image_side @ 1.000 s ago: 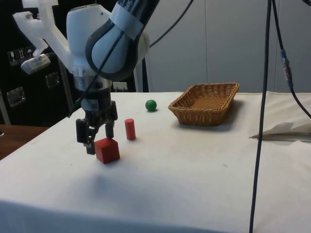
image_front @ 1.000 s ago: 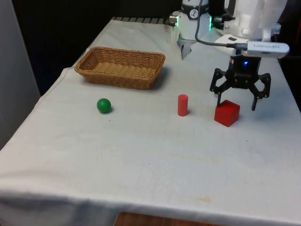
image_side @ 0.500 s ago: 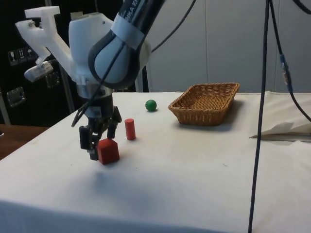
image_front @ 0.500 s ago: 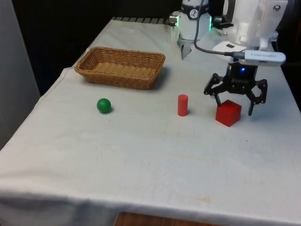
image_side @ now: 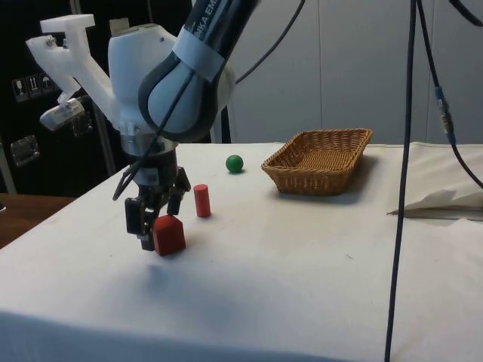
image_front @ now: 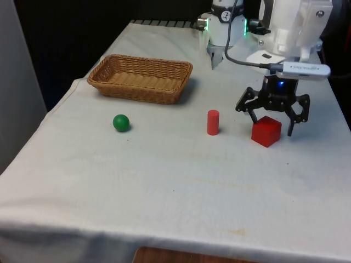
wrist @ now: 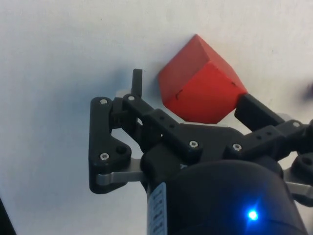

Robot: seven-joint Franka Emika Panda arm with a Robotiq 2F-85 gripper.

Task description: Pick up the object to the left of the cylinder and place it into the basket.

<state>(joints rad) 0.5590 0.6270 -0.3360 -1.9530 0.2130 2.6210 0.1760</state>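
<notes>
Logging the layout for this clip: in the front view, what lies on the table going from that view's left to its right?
Green ball → wicker basket → red cylinder → red cube, with the gripper open just above it.

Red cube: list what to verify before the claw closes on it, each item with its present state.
1. Claw open: ok, its fingers are spread on either side of the red cube.
2. Cube between the fingers: ok, though the wrist view shows it off centre, nearer one finger.
3. Cube faces square to the fingers: not ok, it looks turned at an angle in the wrist view.
4. Fingertips low enough on the cube: cannot tell.
5. Red cylinder out of the claw's way: ok, it stands upright and apart from the cube, on the front view's left.
6. Basket ready: ok, upright with its top open.
</notes>
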